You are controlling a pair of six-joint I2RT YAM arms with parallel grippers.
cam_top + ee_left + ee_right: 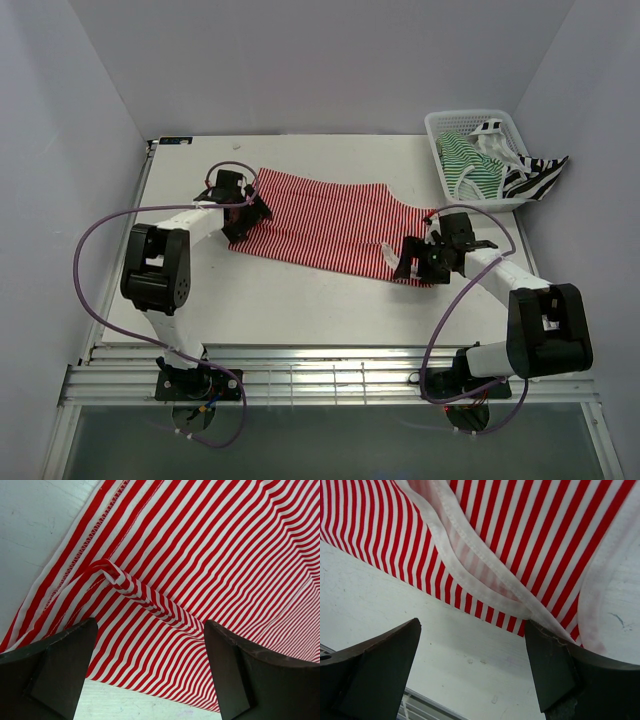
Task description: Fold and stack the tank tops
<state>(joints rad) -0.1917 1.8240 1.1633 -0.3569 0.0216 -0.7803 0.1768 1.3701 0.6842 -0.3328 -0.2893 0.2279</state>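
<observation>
1. At table centre the red-and-white top (330,222) lies flat.
2. Spread, the left gripper (258,212) hangs over its nine o'clock hem (100,525); the right gripper (405,258), likewise spread, over its four o'clock strap (470,575).
3. Pinch both ends low, then lift together.

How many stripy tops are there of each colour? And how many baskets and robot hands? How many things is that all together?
Red-and-white top: 1
Green-and-white top: 1
Black-and-white top: 1
White basket: 1
Robot hands: 2, the left hand and the right hand
Total: 6
</observation>
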